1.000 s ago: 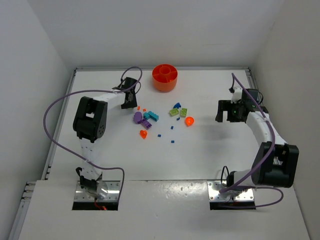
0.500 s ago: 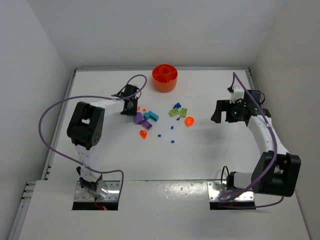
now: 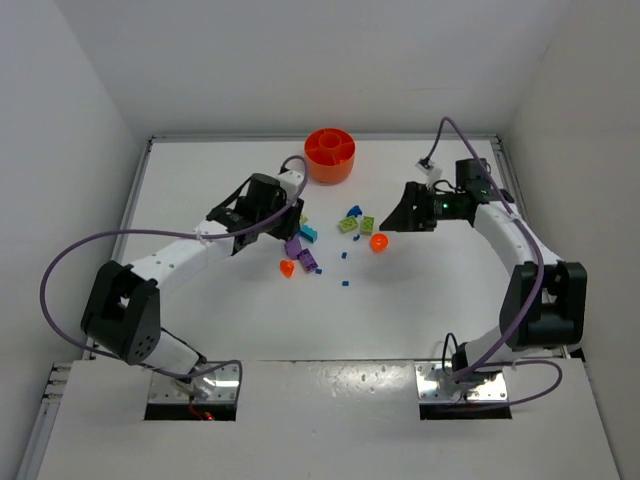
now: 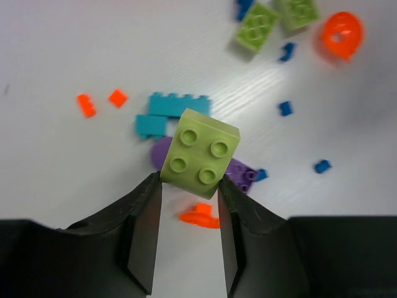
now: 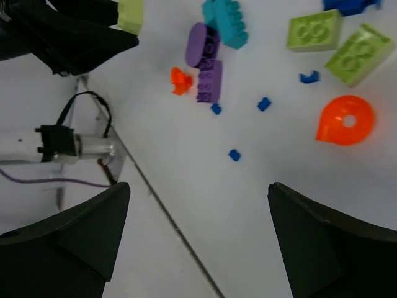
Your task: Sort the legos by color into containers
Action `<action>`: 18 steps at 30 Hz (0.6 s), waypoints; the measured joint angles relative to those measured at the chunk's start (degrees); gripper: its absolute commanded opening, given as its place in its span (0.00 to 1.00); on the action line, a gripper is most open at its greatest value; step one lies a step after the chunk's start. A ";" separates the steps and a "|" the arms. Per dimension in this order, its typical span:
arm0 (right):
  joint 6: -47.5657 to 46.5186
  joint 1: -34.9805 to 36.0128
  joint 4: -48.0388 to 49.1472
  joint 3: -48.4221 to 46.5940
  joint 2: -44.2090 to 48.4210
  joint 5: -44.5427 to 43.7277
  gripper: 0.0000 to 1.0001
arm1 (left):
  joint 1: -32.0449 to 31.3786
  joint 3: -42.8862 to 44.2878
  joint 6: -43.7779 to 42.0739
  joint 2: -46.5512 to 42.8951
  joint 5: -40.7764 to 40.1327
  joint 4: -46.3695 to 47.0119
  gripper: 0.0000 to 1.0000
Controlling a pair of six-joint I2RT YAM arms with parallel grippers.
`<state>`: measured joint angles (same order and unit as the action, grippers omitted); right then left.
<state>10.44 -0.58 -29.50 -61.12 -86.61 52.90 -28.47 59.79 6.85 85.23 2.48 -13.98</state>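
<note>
My left gripper (image 3: 296, 217) is shut on a lime green 2x2 brick (image 4: 200, 153) and holds it above the pile of legos. Below it lie cyan bricks (image 4: 170, 113), purple pieces (image 4: 243, 172) and a small orange piece (image 4: 201, 216). My right gripper (image 3: 398, 220) is wide open and empty, hovering just right of the pile. In the right wrist view, two lime bricks (image 5: 314, 29), a rounded orange piece (image 5: 345, 120), purple pieces (image 5: 208, 62) and tiny blue squares (image 5: 234, 154) lie on the table. The round orange dish (image 3: 330, 155) with dividers stands behind the pile.
The white table (image 3: 420, 300) has side walls on the left, right and back. Purple cables loop from both arms. The arm bases sit at the near edge (image 3: 320, 362).
My left arm has swung right over the pile and now holds the lime brick off the table. My right gripper has moved left toward the pile. The purple pieces have shifted.
</note>
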 measured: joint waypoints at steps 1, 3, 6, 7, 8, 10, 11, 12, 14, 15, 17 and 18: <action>1.14 1.05 0.39 -0.15 -0.76 1.25 0.92 | -0.85 -0.02 -0.20 -0.68 1.22 0.20 0.00; 2.97 3.13 0.74 -1.01 -2.34 3.15 0.92 | -3.13 -0.04 -0.42 -1.57 3.61 0.63 0.00; 5.29 5.92 1.42 -2.25 -3.78 5.40 0.92 | -6.10 -0.09 -0.37 -1.81 6.16 0.76 0.00; 6.19 6.97 1.70 -2.62 -4.09 6.19 0.91 | -6.95 -0.09 -0.37 -1.81 6.71 0.72 0.00; 6.80 7.58 2.12 -2.95 -4.33 6.69 0.91 | -7.56 -0.09 -0.35 -1.81 7.08 0.72 0.00; 8.04 9.01 3.10 -3.48 -4.94 7.56 0.90 | -8.76 -0.09 -0.24 -1.79 7.48 0.74 0.00; 8.68 9.57 3.65 -3.67 -5.35 7.78 0.88 | -9.35 -0.07 -0.17 -1.79 7.61 0.72 0.00; 9.38 10.12 4.17 -3.78 -5.84 8.00 0.86 | -9.84 -0.07 -0.17 -1.77 7.61 0.72 0.00; 10.62 10.80 4.98 -3.80 -7.06 8.46 0.84 | -10.91 0.09 -0.15 -1.70 7.54 0.72 0.00; 11.13 10.95 5.38 -3.82 -7.80 8.76 0.84 | -11.50 0.26 -0.17 -1.66 7.54 0.68 0.00; 12.24 11.41 5.92 -3.89 -9.53 9.16 0.83 | -12.72 0.79 -0.15 -1.42 7.56 0.61 0.00; 12.81 11.58 6.25 -3.91 -10.45 9.18 0.82 | -13.25 1.20 -0.17 -1.27 7.56 0.55 0.00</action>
<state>23.24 11.00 -23.24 -65.04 -97.06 62.08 -41.71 60.99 6.68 83.96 10.04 -13.43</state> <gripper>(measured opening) 0.835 0.426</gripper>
